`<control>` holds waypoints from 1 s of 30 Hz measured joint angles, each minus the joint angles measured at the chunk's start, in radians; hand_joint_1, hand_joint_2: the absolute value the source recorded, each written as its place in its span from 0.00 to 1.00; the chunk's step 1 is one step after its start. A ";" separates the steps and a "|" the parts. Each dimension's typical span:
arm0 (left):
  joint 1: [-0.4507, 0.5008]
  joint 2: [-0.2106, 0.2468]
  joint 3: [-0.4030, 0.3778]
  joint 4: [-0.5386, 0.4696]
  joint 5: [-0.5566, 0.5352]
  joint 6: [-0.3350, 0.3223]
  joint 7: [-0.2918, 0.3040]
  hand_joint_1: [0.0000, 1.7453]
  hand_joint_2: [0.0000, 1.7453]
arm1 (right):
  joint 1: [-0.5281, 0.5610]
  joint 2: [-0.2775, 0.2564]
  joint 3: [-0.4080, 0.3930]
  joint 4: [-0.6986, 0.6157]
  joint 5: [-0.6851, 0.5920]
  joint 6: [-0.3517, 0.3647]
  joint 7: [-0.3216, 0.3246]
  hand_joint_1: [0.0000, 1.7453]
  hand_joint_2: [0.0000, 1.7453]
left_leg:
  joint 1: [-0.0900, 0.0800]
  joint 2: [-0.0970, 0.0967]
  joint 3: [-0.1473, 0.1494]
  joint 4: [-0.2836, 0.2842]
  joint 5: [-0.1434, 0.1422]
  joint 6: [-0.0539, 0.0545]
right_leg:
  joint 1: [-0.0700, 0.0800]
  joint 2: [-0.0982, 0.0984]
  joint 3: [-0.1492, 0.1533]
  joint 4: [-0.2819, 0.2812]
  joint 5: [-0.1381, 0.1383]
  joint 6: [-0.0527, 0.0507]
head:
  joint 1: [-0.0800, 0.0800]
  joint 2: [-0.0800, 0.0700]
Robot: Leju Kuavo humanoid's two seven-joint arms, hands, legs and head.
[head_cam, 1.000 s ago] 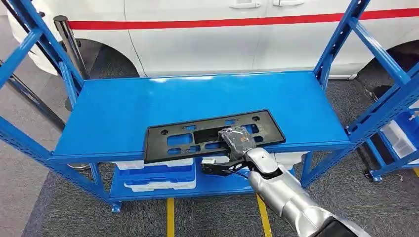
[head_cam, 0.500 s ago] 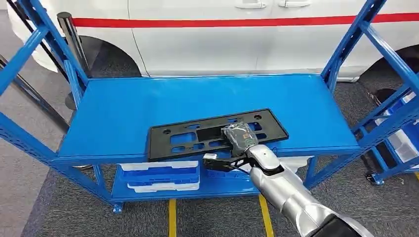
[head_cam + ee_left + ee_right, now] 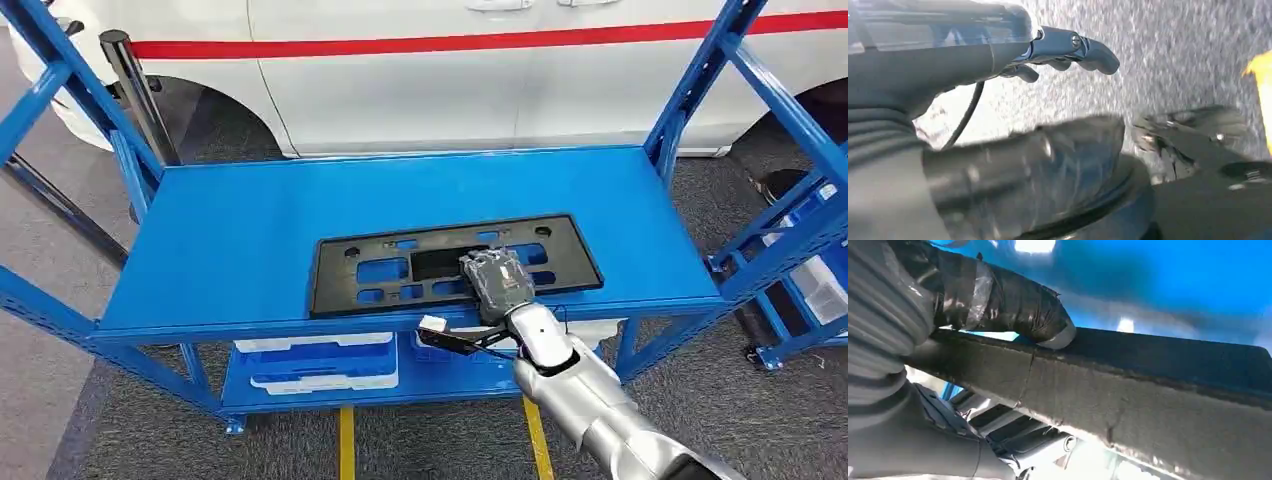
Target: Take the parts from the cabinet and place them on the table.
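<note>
Grey carpet floor [image 3: 60,330] with yellow lines [image 3: 345,440] lies under a blue steel rack [image 3: 690,95], and a white car [image 3: 400,80] with a red stripe stands close behind it. On the rack's upper level, the blue tabletop [image 3: 240,230] carries one black plate frame [image 3: 400,268], a flat rectangular part with cut-outs, held tilted near the front edge, right of the middle.

From below, the silver right arm reaches up to that front edge. The right robot hand [image 3: 497,283] holds the frame's near right portion, its dark fingers [image 3: 490,268] laid over the top of the part. In the right wrist view the right robot hand [image 3: 998,300] has its taped thumb against the frame's [image 3: 1148,385] underside, with the frame's edge running across next to it; the fingers are over the top, so it grips the part, thumb below.

Below the tabletop, the lower shelf [image 3: 450,375] holds white-and-blue bins [image 3: 320,360]. More blue racking with a clear bin [image 3: 815,285] stands to the right.

Blurred in its wrist view, the left robot hand [image 3: 1058,50] hangs over the carpet with its dark fingers curled in a little and nothing in them.
</note>
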 joint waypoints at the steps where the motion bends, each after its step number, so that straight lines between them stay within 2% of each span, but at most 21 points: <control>1: 0.000 -0.001 0.000 0.000 -0.006 0.009 0.009 0.00 1.00 | 0.005 -0.003 0.000 -0.020 0.054 -0.025 0.027 0.91 1.00 | -0.004 -0.002 0.009 -0.027 0.000 0.003 | 0.006 0.001 -0.007 0.011 -0.004 0.006 | 0.000 0.000; 4: -0.003 -0.003 0.001 0.000 -0.015 0.013 0.021 0.00 1.00 | 0.034 -0.022 0.000 -0.088 0.235 -0.106 0.116 0.91 1.00 | -0.008 -0.004 0.005 -0.026 -0.009 0.019 | 0.003 -0.002 -0.009 0.006 -0.004 0.018 | 0.000 0.000; 6: -0.004 -0.005 0.001 0.000 -0.019 0.015 0.026 0.00 1.00 | 0.051 -0.036 -0.002 -0.129 0.303 -0.148 0.173 0.91 1.00 | -0.002 -0.003 0.018 -0.039 -0.007 0.032 | -0.003 -0.001 -0.016 0.033 -0.027 0.030 | 0.001 0.000; 7: -0.007 -0.005 0.001 0.000 -0.026 0.015 0.032 0.00 1.00 | 0.057 -0.050 0.001 -0.150 0.306 -0.171 0.219 0.91 1.00 | -0.002 -0.003 0.018 -0.040 -0.009 0.039 | -0.003 -0.001 -0.045 0.090 -0.058 0.033 | 0.000 0.000; 9: -0.010 -0.008 0.001 0.000 -0.027 0.015 0.037 0.00 1.00 | 0.060 -0.069 0.013 -0.178 0.307 -0.206 0.318 0.91 1.00 | -0.004 -0.003 0.019 -0.040 -0.011 0.045 | -0.004 -0.002 -0.129 0.246 -0.120 0.038 | 0.000 0.000; 10: -0.010 -0.008 0.001 0.000 -0.029 0.014 0.039 0.00 1.00 | 0.058 -0.084 0.028 -0.189 0.308 -0.214 0.365 0.91 1.00 | -0.004 -0.004 0.020 -0.039 -0.013 0.047 | -0.004 -0.001 -0.169 0.309 -0.130 0.040 | 0.001 0.000; 11: -0.011 -0.010 0.001 0.000 -0.032 0.014 0.041 0.00 1.00 | 0.058 -0.096 0.045 -0.198 0.308 -0.215 0.399 0.91 1.00 | -0.004 -0.006 0.024 -0.039 -0.015 0.047 | -0.004 -0.002 -0.181 0.316 -0.112 0.039 | 0.000 0.000; 12: -0.011 -0.010 0.001 0.000 -0.034 0.014 0.042 0.00 1.00 | 0.057 -0.108 0.064 -0.207 0.308 -0.215 0.420 0.91 1.00 | -0.004 -0.007 0.028 -0.039 -0.018 0.046 | -0.004 -0.002 -0.169 0.275 -0.072 0.037 | 0.001 0.000; 14: -0.010 -0.011 0.002 0.000 -0.035 0.014 0.044 0.00 1.00 | 0.056 -0.126 0.080 -0.219 0.308 -0.215 0.429 0.91 1.00 | -0.004 -0.009 0.041 -0.038 -0.026 0.042 | -0.003 -0.002 -0.100 0.110 0.030 0.028 | 0.000 0.000; 15: -0.010 -0.014 0.002 0.000 -0.035 0.014 0.045 0.00 1.00 | 0.054 -0.130 0.088 -0.227 0.308 -0.216 0.441 0.91 1.00 | -0.004 -0.008 0.044 -0.038 -0.031 0.037 | -0.002 -0.001 -0.069 0.033 0.049 0.024 | 0.001 0.000; 16: -0.012 -0.014 0.002 0.000 -0.035 0.014 0.045 0.00 1.00 | 0.046 -0.137 0.099 -0.229 0.309 -0.220 0.458 0.91 1.00 | -0.012 -0.007 0.037 -0.034 -0.033 0.032 | 0.005 0.000 -0.061 0.023 0.043 0.022 | 0.001 0.000; 19: -0.019 -0.017 0.003 0.000 -0.035 0.013 0.048 0.00 1.00 | 0.031 -0.158 0.155 -0.258 0.309 -0.223 0.553 0.91 1.00 | -0.009 -0.007 0.035 -0.041 -0.029 0.020 | 0.010 0.001 -0.064 0.018 0.036 0.014 | 0.000 0.000; 20: -0.020 -0.017 0.004 0.000 -0.035 0.013 0.049 0.00 1.00 | 0.025 -0.165 0.176 -0.271 0.309 -0.223 0.580 0.91 1.00 | -0.013 -0.008 0.039 -0.042 -0.032 0.013 | 0.001 0.000 -0.059 0.009 0.039 0.007 | 0.000 0.000; 21: -0.020 -0.017 0.005 0.000 -0.036 0.013 0.050 0.00 1.00 | 0.020 -0.176 0.195 -0.284 0.309 -0.223 0.601 0.91 1.00 | -0.009 -0.005 0.036 -0.025 -0.050 0.010 | -0.002 -0.003 -0.047 0.000 0.041 -0.001 | 0.000 0.000; 23: -0.019 -0.017 0.006 0.000 -0.036 0.013 0.054 0.00 1.00 | 0.008 -0.184 0.219 -0.303 0.309 -0.225 0.604 0.91 1.00 | -0.009 -0.004 -0.019 0.097 -0.119 0.006 | 0.000 -0.004 -0.044 -0.001 0.044 -0.013 | 0.000 0.000; 24: -0.019 -0.017 0.007 0.000 -0.036 0.012 0.055 0.00 1.00 | 0.008 -0.184 0.229 -0.310 0.309 -0.226 0.604 0.91 1.00 | -0.009 -0.004 -0.056 0.174 -0.154 0.004 | 0.002 -0.004 -0.044 0.000 0.043 -0.014 | 0.000 0.000; 25: -0.019 -0.017 0.007 0.000 -0.037 0.009 0.056 0.00 1.00 | 0.009 -0.187 0.239 -0.316 0.309 -0.226 0.604 0.91 1.00 | -0.009 -0.004 -0.086 0.234 -0.176 0.003 | 0.004 -0.004 -0.045 0.001 0.043 -0.014 | 0.000 0.000; 26: -0.019 -0.017 0.008 0.000 -0.038 0.004 0.056 0.00 1.00 | 0.012 -0.189 0.251 -0.322 0.309 -0.227 0.602 0.91 1.00 | -0.009 -0.004 -0.100 0.259 -0.176 0.003 | 0.006 -0.004 -0.046 0.003 0.043 -0.014 | 0.000 0.000; 27: -0.019 -0.017 0.009 0.000 -0.038 -0.002 0.056 0.00 1.00 | 0.014 -0.192 0.257 -0.329 0.309 -0.227 0.601 0.91 1.00 | -0.009 -0.004 -0.090 0.234 -0.149 0.004 | 0.006 -0.004 -0.047 0.005 0.042 -0.015 | 0.000 0.000; 28: -0.019 -0.016 0.011 0.000 -0.038 -0.004 0.056 0.00 1.00 | 0.014 -0.193 0.261 -0.335 0.309 -0.227 0.601 0.91 1.00 | -0.009 -0.004 -0.058 0.169 -0.107 0.006 | 0.007 -0.004 -0.048 0.007 0.042 -0.014 | 0.000 0.000; 30: -0.019 -0.016 0.013 0.000 -0.040 -0.008 0.056 0.00 1.00 | 0.013 -0.198 0.264 -0.356 0.309 -0.227 0.600 0.91 1.00 | -0.010 -0.004 0.032 -0.006 -0.027 0.016 | 0.007 -0.002 -0.049 0.013 0.040 -0.012 | 0.000 0.000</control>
